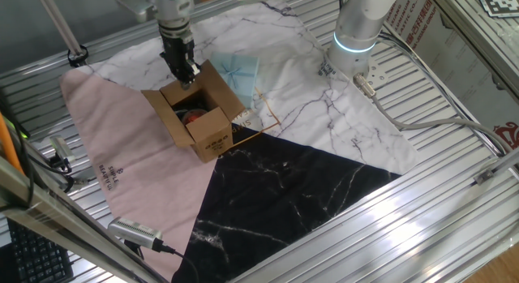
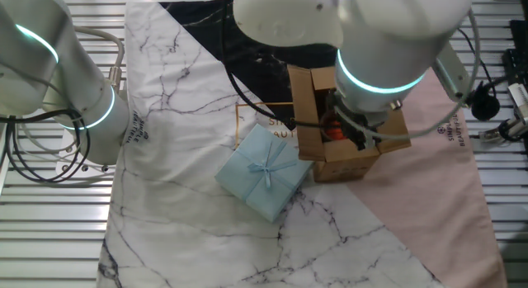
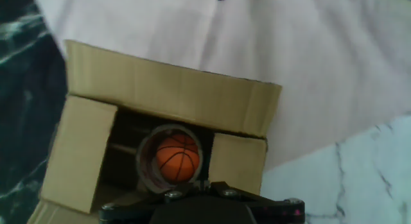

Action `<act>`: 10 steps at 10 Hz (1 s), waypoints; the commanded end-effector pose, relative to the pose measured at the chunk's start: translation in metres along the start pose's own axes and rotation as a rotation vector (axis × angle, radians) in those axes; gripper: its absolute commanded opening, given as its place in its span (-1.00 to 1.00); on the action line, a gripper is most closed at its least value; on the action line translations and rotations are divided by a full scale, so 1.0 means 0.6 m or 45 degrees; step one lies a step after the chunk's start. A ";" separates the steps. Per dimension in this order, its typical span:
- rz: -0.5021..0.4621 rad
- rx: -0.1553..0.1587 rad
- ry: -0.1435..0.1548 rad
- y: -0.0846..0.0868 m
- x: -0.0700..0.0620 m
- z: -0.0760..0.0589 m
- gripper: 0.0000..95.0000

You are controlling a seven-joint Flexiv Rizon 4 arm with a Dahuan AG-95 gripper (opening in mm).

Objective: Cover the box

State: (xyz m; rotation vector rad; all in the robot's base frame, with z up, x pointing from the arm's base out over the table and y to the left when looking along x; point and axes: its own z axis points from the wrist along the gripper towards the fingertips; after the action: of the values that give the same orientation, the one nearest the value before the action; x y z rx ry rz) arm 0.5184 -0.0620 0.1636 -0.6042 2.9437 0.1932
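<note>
The box [image 1: 208,130] is a small brown carton standing on the cloth mat with its top open and its flaps spread. In the other fixed view the box [image 2: 351,160] is partly hidden by the arm. From the hand view I look straight down into the box [image 3: 173,89], where a small orange basketball [image 3: 178,158] lies in a round cup. My gripper [image 1: 186,72] is at the box's rear edge, fingers together on the rear flap. In the hand view the closed fingers of the gripper [image 3: 204,184] show, over that flap.
A pale blue gift box with a ribbon [image 1: 237,72] [image 2: 264,172] lies right beside the carton. The mat [image 1: 292,186] has pink, white marble and black marble panels. A second arm's base [image 1: 357,32] [image 2: 49,82] stands at the mat's edge with cables [image 1: 422,113].
</note>
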 end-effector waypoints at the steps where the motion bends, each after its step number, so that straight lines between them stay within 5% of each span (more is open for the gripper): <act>1: 0.062 0.009 -0.002 0.002 0.001 0.001 -1.00; 4: 0.148 0.140 0.113 0.002 0.001 0.001 -1.00; 5: 0.166 0.114 0.116 0.002 0.001 0.001 -1.00; 10: 0.161 0.112 0.118 0.002 0.001 0.001 -1.00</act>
State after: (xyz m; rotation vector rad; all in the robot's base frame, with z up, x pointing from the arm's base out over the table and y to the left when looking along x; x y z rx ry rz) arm 0.5196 -0.0610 0.1621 -0.4150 3.0819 0.0338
